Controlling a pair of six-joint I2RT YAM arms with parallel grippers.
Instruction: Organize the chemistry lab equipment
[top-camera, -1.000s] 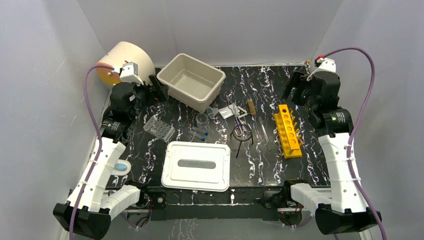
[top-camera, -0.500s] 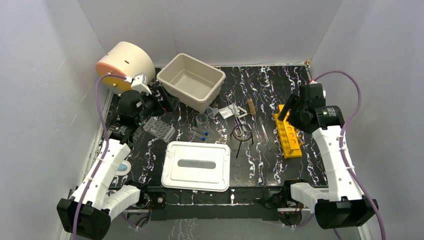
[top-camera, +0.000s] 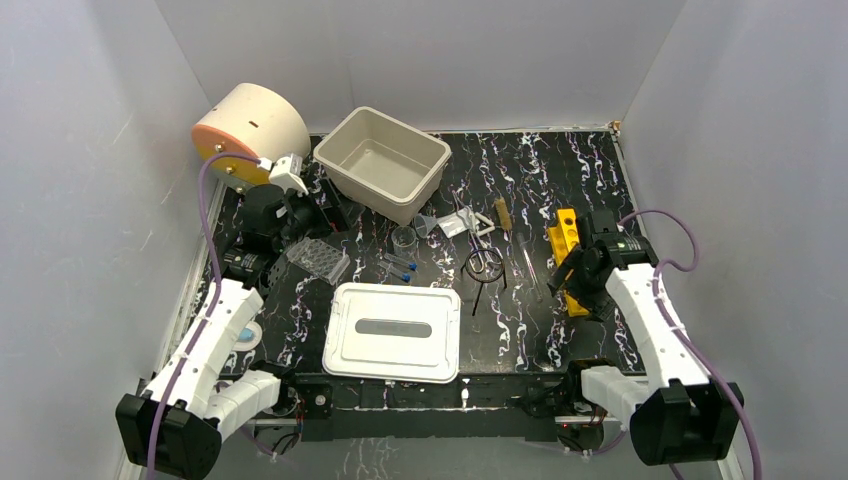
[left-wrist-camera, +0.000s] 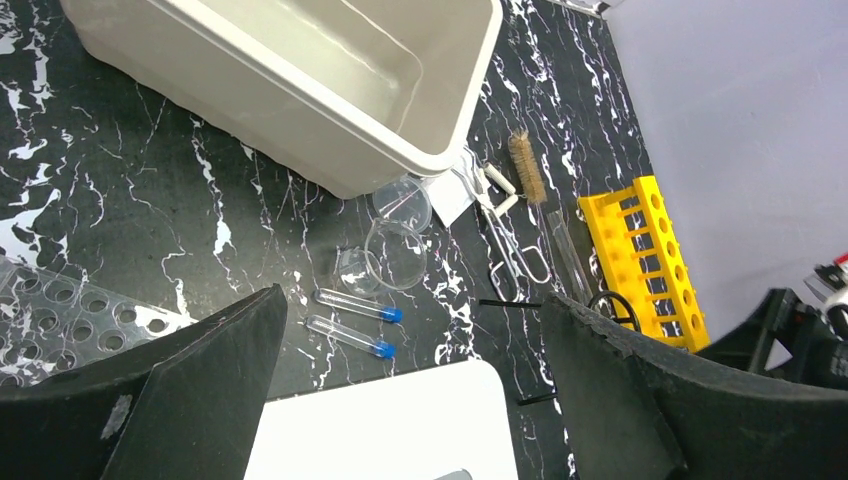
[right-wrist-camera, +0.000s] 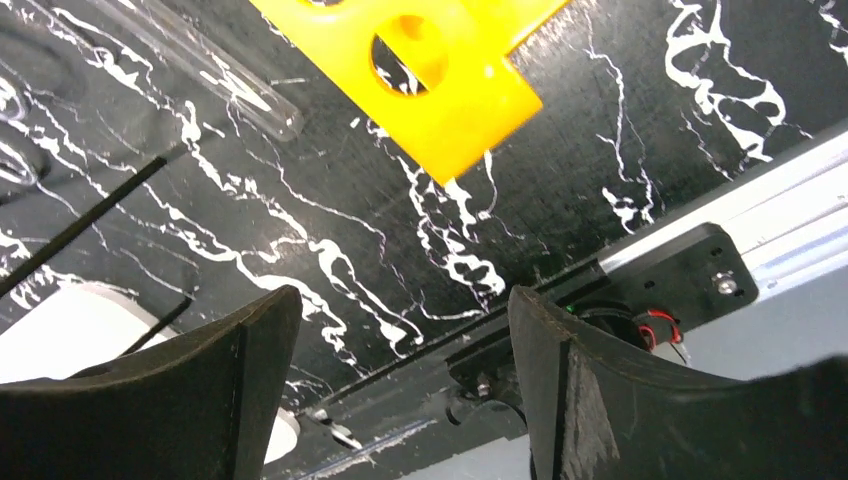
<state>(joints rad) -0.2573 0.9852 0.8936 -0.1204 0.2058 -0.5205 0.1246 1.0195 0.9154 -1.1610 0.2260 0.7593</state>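
Note:
The loose lab items lie mid-table. They are the black ring stand (top-camera: 484, 265), metal forceps (top-camera: 465, 215), beaker (top-camera: 404, 237), funnel (top-camera: 427, 225), brush (top-camera: 502, 213), glass tubes (top-camera: 530, 265) and two blue-capped vials (top-camera: 398, 265). My left gripper (top-camera: 335, 212) hangs open and empty above the table, just left of the cream bin's front. In the left wrist view, the vials (left-wrist-camera: 355, 320) and beaker (left-wrist-camera: 396, 255) show between its fingers, far below the left gripper (left-wrist-camera: 412, 320). My right gripper (top-camera: 572, 283) hovers open over the near end of the yellow rack (top-camera: 568, 240). The right gripper (right-wrist-camera: 402, 310) holds nothing.
An open cream bin (top-camera: 385, 160) stands at the back, with its white lid (top-camera: 392, 332) lying flat near the front edge. A clear well tray (top-camera: 318, 258) lies left of the vials. The cream cylinder (top-camera: 250, 125) sits in the back left corner. Grey walls enclose the table.
The right arm swung down from the back right corner to the near end of the yellow rack. The left arm moved down a little and slightly to the right, toward the front edge. Both grippers stay open.

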